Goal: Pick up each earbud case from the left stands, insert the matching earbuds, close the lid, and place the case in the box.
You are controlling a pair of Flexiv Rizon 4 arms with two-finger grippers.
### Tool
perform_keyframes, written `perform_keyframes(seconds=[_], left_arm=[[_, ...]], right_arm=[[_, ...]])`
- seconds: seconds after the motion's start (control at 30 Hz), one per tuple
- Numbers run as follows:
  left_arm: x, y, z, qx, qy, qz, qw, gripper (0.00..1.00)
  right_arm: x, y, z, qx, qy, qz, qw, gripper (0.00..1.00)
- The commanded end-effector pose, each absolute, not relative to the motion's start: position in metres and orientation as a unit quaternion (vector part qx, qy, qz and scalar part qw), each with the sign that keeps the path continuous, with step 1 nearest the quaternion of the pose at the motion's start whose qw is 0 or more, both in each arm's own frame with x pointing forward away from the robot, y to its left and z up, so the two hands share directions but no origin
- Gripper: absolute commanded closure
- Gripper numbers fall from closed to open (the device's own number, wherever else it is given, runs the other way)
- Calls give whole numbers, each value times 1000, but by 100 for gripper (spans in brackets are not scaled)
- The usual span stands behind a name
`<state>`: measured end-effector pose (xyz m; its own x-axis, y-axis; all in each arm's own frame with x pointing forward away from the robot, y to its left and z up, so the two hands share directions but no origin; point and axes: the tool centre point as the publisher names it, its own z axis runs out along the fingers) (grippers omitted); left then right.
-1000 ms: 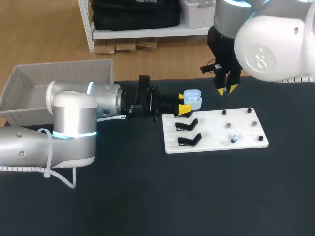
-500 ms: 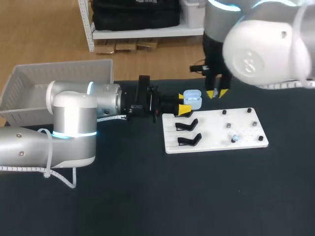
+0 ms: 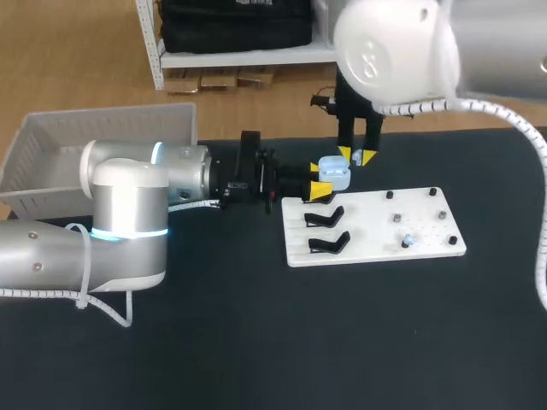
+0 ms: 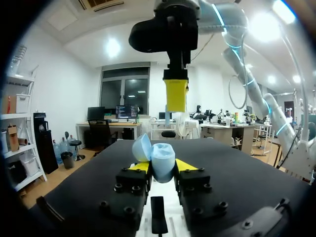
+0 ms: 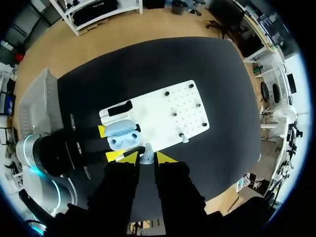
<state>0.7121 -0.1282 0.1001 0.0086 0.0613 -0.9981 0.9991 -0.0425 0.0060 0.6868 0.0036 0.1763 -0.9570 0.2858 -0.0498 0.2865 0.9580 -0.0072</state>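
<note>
The step in hand looks like inserting an earbud into the open case. The left jaws are clamping the pale blue earbud case [image 3: 334,172] from both sides, holding it with its lid swung up at the far-left corner of the white board [image 3: 376,248]. The right jaws are standing narrow, pinching a small pale earbud [image 5: 146,157] between their yellow tips, just to the right of the case.

The next move, as I judge it, is calling for a short move left to over the case, then a descent that lines the earbud up with its cavity. After that the lid needs closing and the case goes to the white box [image 3: 51,162] at the far left. A second earbud [image 3: 408,242] is waiting on the board. Two black stands [image 3: 325,218] are sitting empty.

The left arm [image 3: 171,175] is lying low and level over the dark worktop [image 3: 256,342], its wrist horizontal and pointing toward the board. The right arm [image 3: 393,43] is coming in from the right and reaching past the board, its wrist hanging vertically with the tips pointing down beside the case.
</note>
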Motion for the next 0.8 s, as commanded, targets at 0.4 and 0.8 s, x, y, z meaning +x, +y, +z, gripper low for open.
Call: perform_keyframes(seconds=[0.4, 0.8], left_arm=[[712, -128, 99, 527, 502, -493, 478, 100], [712, -128, 99, 527, 502, -493, 478, 100]], right_arm=[[692, 15, 176, 209, 978, -6, 16, 100], [697, 18, 169, 304, 952, 11, -20, 100]])
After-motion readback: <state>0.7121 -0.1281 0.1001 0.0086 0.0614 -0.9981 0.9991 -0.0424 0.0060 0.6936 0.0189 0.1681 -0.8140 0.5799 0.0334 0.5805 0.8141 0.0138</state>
